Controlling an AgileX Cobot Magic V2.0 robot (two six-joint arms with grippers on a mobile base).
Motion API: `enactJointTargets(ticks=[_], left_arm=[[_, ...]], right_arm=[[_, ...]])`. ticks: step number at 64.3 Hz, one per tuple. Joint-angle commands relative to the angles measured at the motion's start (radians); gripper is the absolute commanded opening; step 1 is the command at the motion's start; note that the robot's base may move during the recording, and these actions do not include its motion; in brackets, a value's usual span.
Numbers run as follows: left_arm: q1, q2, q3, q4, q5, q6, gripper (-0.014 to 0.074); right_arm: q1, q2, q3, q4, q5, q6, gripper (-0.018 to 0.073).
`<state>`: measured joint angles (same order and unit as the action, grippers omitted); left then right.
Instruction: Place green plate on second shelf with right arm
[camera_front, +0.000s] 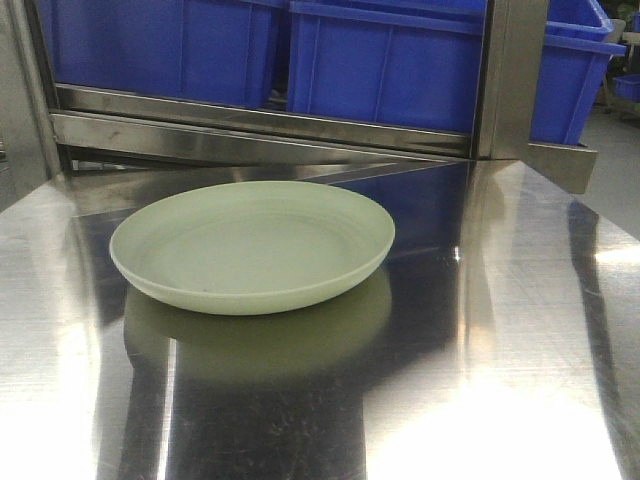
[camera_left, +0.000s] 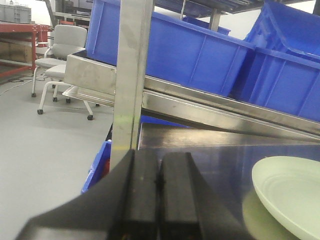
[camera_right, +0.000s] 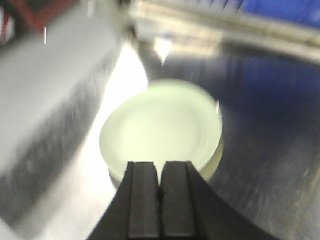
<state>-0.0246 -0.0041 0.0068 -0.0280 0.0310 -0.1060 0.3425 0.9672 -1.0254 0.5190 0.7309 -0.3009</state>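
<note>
The green plate (camera_front: 252, 245) lies flat on the shiny steel table (camera_front: 500, 330), left of centre in the front view. No gripper shows in that view. In the right wrist view the plate (camera_right: 161, 130) appears blurred just beyond my right gripper (camera_right: 160, 172), whose black fingers are pressed together with nothing between them. My left gripper (camera_left: 159, 162) is also shut and empty, off the table's left side, with the plate's rim (camera_left: 290, 192) at its lower right. The steel shelf (camera_front: 260, 130) runs behind the plate.
Blue plastic bins (camera_front: 390, 65) stand on the shelf above the table's back edge. A steel upright post (camera_front: 510, 75) rises at the back right, and another post (camera_left: 131, 75) stands ahead of the left gripper. An office chair (camera_left: 62, 55) stands on the floor far left.
</note>
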Motion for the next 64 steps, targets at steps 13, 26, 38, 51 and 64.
enactJointTargets(ticks=[13, 26, 38, 51, 64], left_arm=[[0.001, -0.020, 0.041, -0.008, -0.084, -0.003, 0.0130], [0.001, -0.020, 0.041, -0.008, -0.084, -0.003, 0.0130], [0.001, -0.020, 0.041, -0.008, -0.084, -0.003, 0.0130], [0.001, -0.020, 0.041, -0.008, -0.084, -0.003, 0.0130], [0.001, -0.020, 0.041, -0.008, -0.084, -0.003, 0.0130]], right_arm=[[0.002, 0.359, -0.328, -0.165, 0.135, 0.046, 0.0054], [0.082, 0.545, -0.434, -0.368, 0.193, 0.142, 0.0054], [0.165, 0.690, -0.508, -0.464, 0.188, 0.196, 0.0074], [0.168, 0.790, -0.592, -0.463, 0.176, 0.231, 0.0326], [0.167, 0.865, -0.627, -0.465, 0.122, 0.238, 0.0370]])
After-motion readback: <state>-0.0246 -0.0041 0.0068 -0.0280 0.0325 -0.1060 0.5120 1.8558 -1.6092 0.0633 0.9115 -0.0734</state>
